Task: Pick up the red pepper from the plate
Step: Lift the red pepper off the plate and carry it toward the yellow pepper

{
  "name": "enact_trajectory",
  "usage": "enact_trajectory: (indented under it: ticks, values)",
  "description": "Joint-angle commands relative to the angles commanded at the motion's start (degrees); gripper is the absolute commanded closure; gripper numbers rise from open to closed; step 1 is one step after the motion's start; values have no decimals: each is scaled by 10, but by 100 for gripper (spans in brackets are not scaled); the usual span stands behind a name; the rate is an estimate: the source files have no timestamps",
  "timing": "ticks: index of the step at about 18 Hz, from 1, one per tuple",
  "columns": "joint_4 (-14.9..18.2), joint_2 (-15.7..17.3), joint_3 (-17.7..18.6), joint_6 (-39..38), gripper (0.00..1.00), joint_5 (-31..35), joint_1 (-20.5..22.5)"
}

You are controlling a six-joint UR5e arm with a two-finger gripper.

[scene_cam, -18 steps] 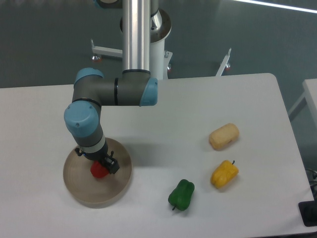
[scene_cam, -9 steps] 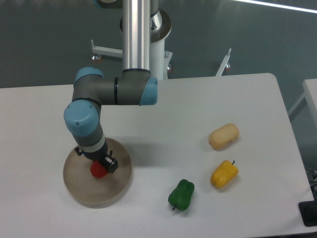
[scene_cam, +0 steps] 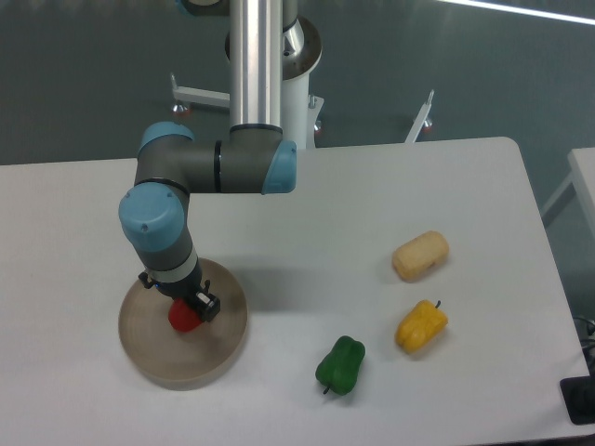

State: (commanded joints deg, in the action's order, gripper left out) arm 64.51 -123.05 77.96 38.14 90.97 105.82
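- You see only part of the red pepper (scene_cam: 184,319); the gripper (scene_cam: 191,309) covers the rest.
- You can see the gripper's fingers below the wrist.

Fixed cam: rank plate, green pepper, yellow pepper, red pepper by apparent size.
1. plate, by far
2-3. green pepper and yellow pepper, too alike to split
Red pepper looks smallest, but the gripper hides part of it, so that's unsure.

From my console the red pepper (scene_cam: 184,319) under the gripper (scene_cam: 189,309) looks like glossy plastic. Beneath it, the plate (scene_cam: 183,358) reads matt beige. To the tool's right I see a smooth white table (scene_cam: 372,195), with brushed-metal arm tube (scene_cam: 256,60) above.
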Motion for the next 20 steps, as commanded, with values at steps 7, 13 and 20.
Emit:
enact_trajectory:
  ticks: [7, 13, 20]
  values:
    - [5, 43, -2, 72, 40, 0, 64]
    - [22, 69, -7, 199, 40, -1, 162]
    - [23, 56, -30, 270, 40, 0, 202]
